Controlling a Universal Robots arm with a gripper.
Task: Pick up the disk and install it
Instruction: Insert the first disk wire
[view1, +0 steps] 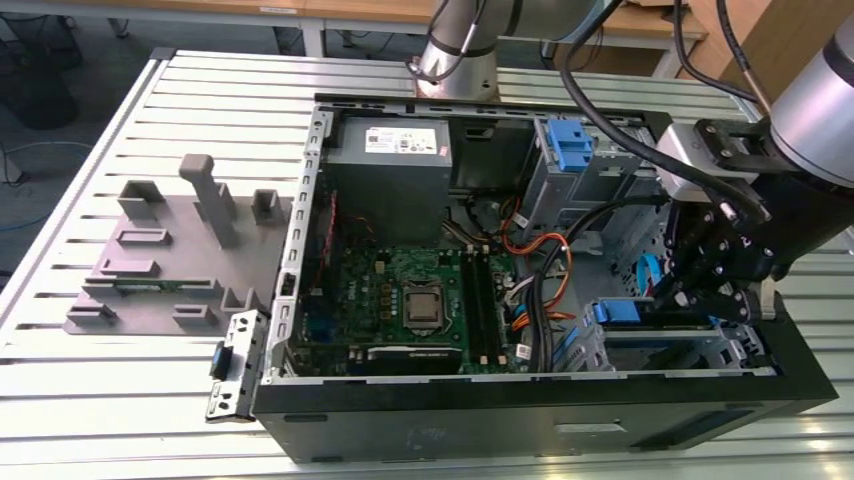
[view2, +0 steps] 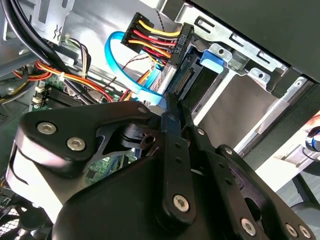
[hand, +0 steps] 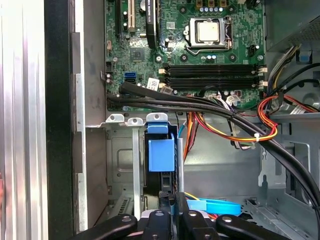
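Note:
The disk (hand: 161, 152) stands on edge in the metal drive bay at the case's front corner, and its blue carrier bracket (view2: 210, 58) faces up. In the exterior view the disk (view1: 621, 311) lies low in the bay on the exterior view's right. A black plug with red, yellow and orange wires (view2: 176, 47) sits at the disk's connector end, and a blue flat cable (view2: 116, 62) loops beside it. My gripper (view2: 171, 102) hangs just above that end of the disk, fingers nearly closed, most likely on something thin between them. It also appears in the first wrist view (hand: 173, 202) and in the exterior view (view1: 710, 300).
The open computer case (view1: 534, 420) lies on a slatted metal table. Inside are the green motherboard (view1: 400, 300), a grey power supply (view1: 400, 150), a blue latch (view1: 571, 145) on the upper bay and thick black cables (hand: 210, 107). A grey fixture (view1: 174, 250) stands to the exterior view's left.

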